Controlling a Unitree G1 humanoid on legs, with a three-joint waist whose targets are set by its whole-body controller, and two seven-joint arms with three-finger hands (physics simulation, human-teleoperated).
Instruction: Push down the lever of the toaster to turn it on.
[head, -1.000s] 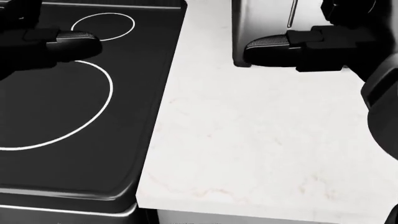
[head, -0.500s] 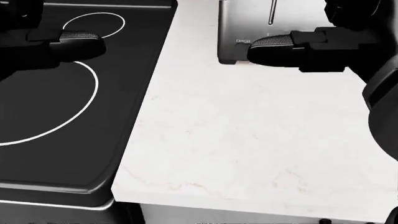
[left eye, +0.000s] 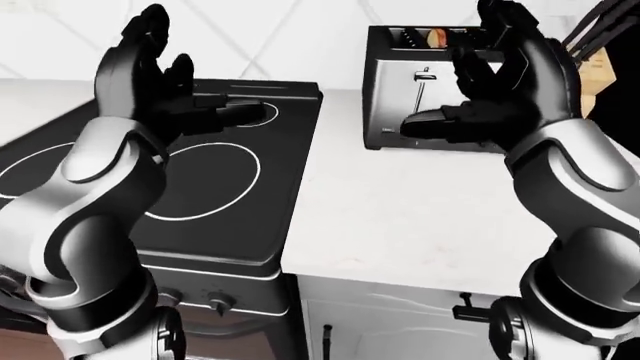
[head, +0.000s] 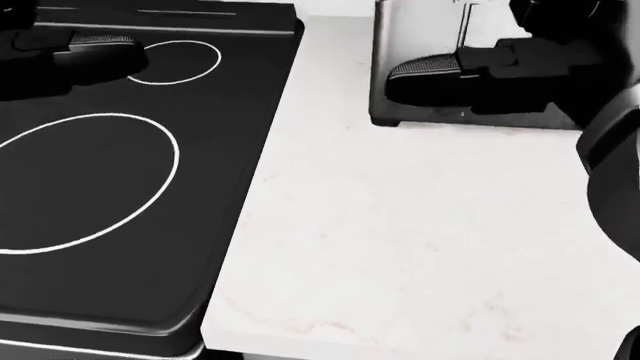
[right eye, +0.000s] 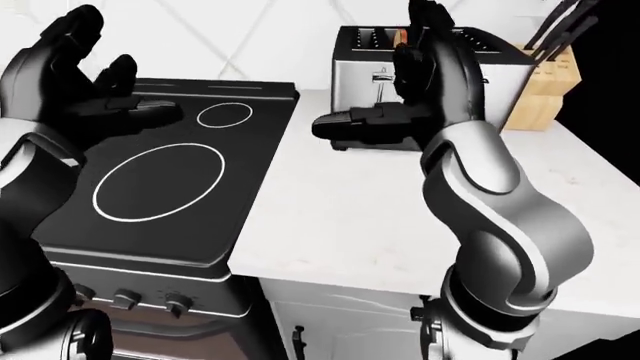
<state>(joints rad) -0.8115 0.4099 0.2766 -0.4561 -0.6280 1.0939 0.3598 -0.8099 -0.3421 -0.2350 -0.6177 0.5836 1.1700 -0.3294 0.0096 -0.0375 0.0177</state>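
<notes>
Steel toaster (left eye: 425, 82) partly hidden behind spread right robot hand (left eye: 500, 90); lever (left eye: 424, 74) untouched.

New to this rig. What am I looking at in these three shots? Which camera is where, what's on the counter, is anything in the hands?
All three cameras sit on the head of a simulated humanoid and look out over its own arms. The two wider shots are its left and right eyes; the third looks down more steeply. The black and grey shapes are its three-finger hands: the left hand raised open over the black stove, the right hand open in front of the toaster. The toaster stands on the white counter with its lever near the top of its slot. A wooden knife block stands to its right. Neither hand holds anything.
</notes>
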